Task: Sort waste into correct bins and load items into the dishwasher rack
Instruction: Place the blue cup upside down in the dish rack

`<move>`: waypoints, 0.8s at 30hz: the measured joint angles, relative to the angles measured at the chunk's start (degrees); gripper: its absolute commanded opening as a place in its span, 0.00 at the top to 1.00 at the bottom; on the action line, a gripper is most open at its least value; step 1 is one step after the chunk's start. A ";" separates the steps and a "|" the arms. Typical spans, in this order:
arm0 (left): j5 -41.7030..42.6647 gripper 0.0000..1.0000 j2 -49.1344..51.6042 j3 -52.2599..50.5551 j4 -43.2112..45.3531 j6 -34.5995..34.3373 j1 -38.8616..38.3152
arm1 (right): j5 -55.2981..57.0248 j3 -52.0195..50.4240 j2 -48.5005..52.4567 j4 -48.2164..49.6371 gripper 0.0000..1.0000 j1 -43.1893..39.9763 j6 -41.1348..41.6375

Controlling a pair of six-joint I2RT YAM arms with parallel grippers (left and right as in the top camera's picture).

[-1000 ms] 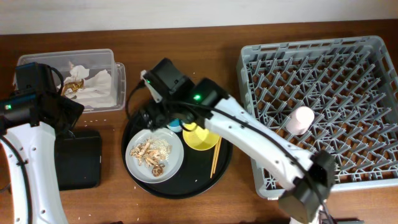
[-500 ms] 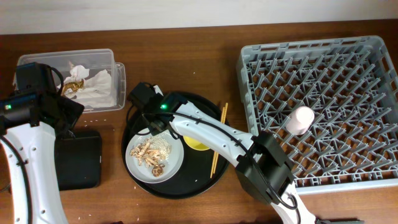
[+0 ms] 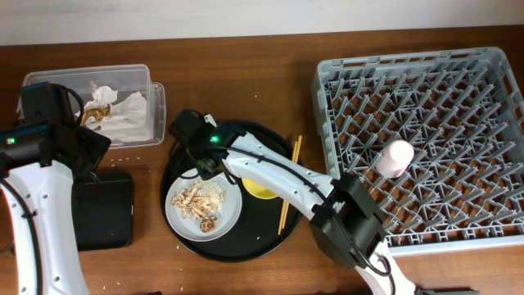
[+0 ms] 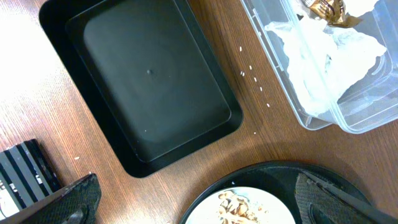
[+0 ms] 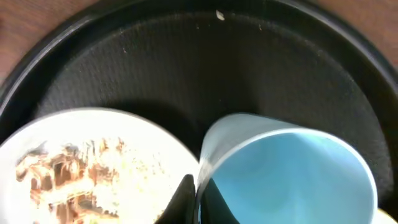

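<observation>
The light-blue cup has its rim between the right gripper's (image 3: 205, 162) two visible fingers (image 5: 185, 194), over the round black tray (image 5: 155, 68). The jaws clamp it. The left gripper (image 4: 196, 190) hangs wide apart, the black rectangular tray (image 4: 149, 81) ahead.

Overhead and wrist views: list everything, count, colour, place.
rack: one, grey, right.
pink cup: one, pink, in rack.
round tray: one, black, centre.
plate: one, whitish, round tray.
food scraps: heap, beige, on plate.
bowl: one, yellow, round tray.
blue cup: one, blue, beside plate.
chopsticks: tan, round tray's right edge.
tub: one, clear, top left.
napkins: white, in tub.
wrapper: gold, in tub.
rectangular tray: one, black, lower left.
left claw: open, left side.
right claw: pinching blue cup's rim.
</observation>
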 measured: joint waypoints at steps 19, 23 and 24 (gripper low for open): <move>0.00 0.01 0.00 0.00 0.00 0.00 0.00 | -29.07 41.97 -0.94 -40.02 0.96 -49.94 -14.45; -0.02 0.01 0.00 0.00 0.00 0.00 0.00 | -47.23 29.35 -1.62 -40.02 0.96 -61.48 -25.64; 0.00 0.01 0.00 0.00 0.00 0.00 0.00 | -51.19 25.90 -1.77 -39.63 0.96 -63.76 -28.15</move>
